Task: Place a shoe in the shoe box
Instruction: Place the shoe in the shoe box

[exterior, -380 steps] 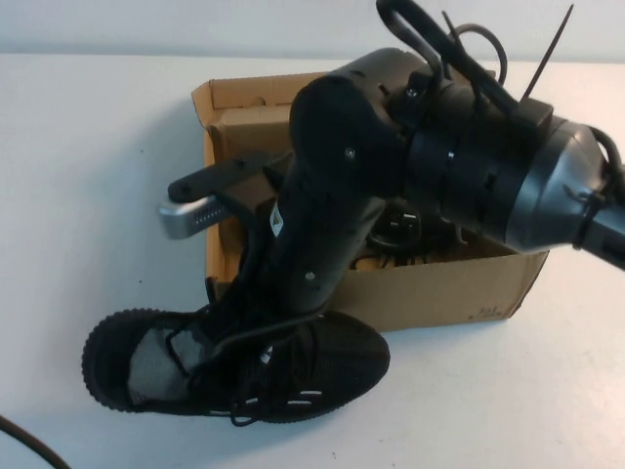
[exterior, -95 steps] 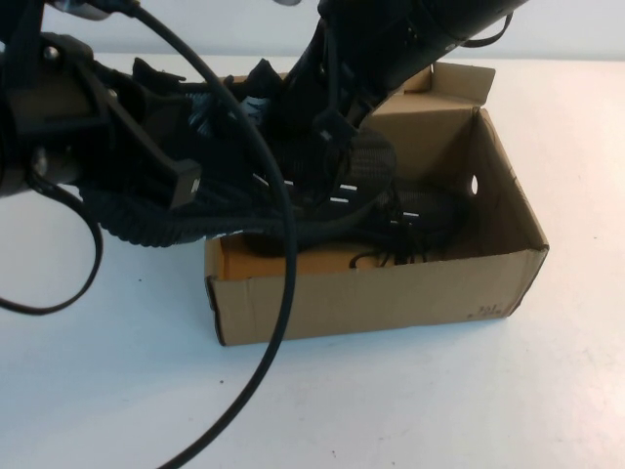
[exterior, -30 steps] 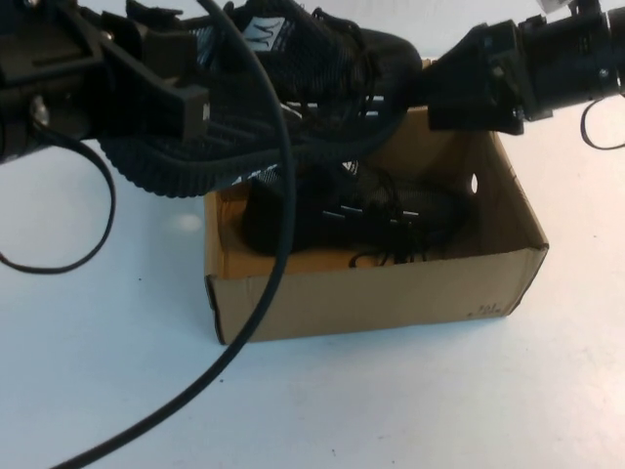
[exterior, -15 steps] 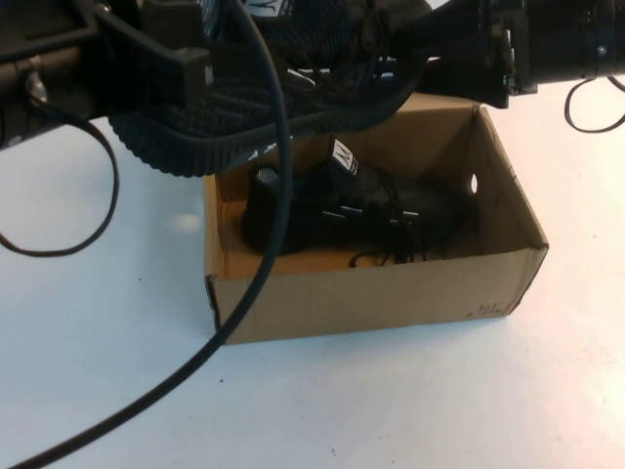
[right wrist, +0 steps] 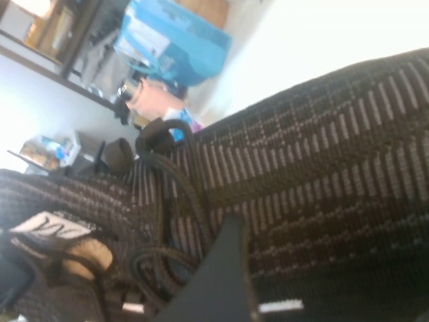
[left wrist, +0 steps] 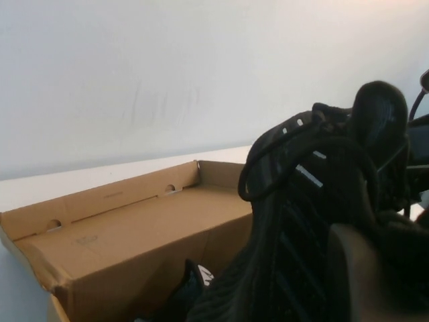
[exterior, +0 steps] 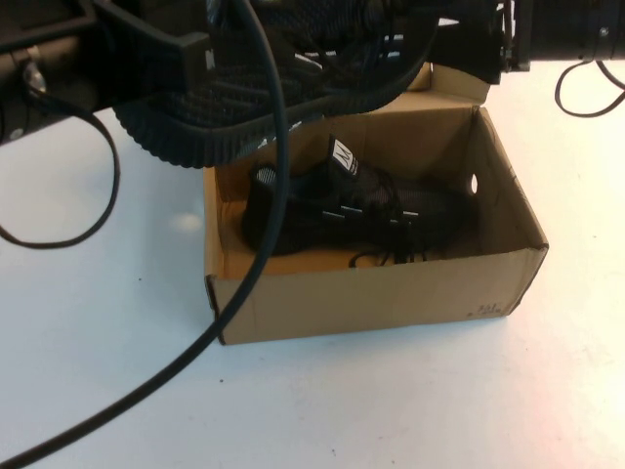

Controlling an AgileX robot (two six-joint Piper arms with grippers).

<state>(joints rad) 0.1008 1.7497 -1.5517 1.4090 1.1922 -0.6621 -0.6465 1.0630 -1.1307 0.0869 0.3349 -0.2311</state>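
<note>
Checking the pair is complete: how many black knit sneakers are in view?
2. One black knit sneaker lies inside the brown cardboard shoe box; the other is held above it, by the left hand.

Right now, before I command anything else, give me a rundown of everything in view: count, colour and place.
shoe in the box: one, black knit, white tongue label, lying inside the shoe box.
shoe held up: one, black, ribbed sole showing, raised over the box's far left corner.
shoe box: one, brown cardboard, open, mid-table.
table: one, white.
left gripper: black, upper left, shut on the raised shoe.
right gripper: black, upper right, at the raised shoe's toe.
</note>
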